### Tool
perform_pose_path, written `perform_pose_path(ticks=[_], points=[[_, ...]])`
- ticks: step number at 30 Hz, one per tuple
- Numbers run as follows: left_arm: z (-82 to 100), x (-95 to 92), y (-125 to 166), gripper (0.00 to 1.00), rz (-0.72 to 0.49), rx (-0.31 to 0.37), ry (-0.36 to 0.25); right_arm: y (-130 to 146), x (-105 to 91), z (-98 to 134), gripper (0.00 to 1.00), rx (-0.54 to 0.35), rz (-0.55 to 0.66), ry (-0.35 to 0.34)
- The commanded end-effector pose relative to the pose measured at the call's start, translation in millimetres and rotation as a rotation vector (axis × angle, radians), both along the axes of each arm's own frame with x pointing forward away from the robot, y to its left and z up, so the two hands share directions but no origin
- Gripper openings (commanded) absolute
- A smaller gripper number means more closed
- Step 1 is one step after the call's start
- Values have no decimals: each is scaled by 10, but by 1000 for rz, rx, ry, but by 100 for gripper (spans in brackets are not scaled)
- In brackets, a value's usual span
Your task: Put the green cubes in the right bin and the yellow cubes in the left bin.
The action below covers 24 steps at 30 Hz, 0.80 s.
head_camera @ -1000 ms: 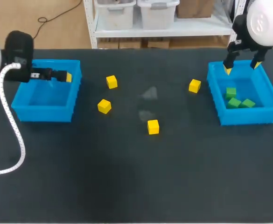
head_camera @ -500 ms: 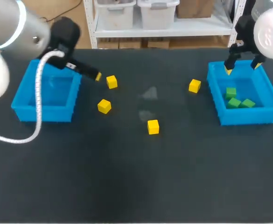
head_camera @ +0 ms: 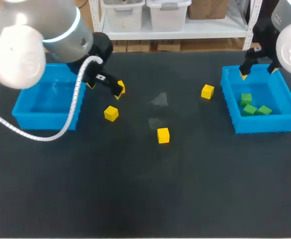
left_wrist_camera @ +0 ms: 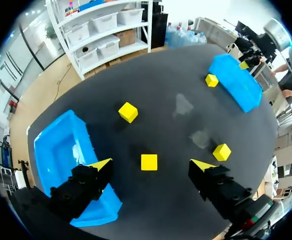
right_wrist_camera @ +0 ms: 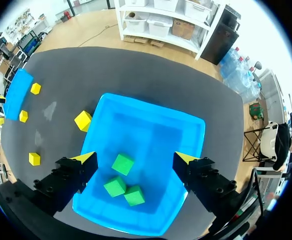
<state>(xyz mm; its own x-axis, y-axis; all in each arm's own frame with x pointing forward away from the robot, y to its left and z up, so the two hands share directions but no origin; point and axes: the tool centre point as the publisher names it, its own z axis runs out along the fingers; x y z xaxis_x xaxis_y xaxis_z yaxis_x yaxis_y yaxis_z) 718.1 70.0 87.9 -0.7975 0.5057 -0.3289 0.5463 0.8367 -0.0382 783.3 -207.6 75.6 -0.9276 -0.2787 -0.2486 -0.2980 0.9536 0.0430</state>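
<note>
Three green cubes (head_camera: 250,108) lie in the right blue bin (head_camera: 262,124). My right gripper (head_camera: 257,72) hangs open above that bin's far rim; its wrist view looks down on the green cubes (right_wrist_camera: 122,163) and the bin floor (right_wrist_camera: 155,135) between its fingers. Several yellow cubes sit on the dark table: one (head_camera: 111,113) beside the empty left bin (head_camera: 36,102), one (head_camera: 163,135) mid-table, one (head_camera: 208,91) by the right bin, one (head_camera: 121,84) partly behind my left gripper (head_camera: 105,88). The left gripper (left_wrist_camera: 151,165) is open, high over a yellow cube (left_wrist_camera: 148,162).
The dark table mat spreads wide toward the front. In the left wrist view the left bin (left_wrist_camera: 61,150) lies beside one finger, and the right bin (left_wrist_camera: 234,82) is far ahead with a yellow cube (left_wrist_camera: 211,80) next to it.
My left arm swung from over the left bin rightward to above the two nearby yellow cubes. The right gripper stayed over the right bin, barely shifting. No cube moved.
</note>
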Motion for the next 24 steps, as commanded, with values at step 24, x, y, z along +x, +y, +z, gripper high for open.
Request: perform_pose_path(ticks=[24], points=[[-639, 51, -32, 100, 41, 133, 188, -11, -58, -1, 100, 12, -6, -58]])
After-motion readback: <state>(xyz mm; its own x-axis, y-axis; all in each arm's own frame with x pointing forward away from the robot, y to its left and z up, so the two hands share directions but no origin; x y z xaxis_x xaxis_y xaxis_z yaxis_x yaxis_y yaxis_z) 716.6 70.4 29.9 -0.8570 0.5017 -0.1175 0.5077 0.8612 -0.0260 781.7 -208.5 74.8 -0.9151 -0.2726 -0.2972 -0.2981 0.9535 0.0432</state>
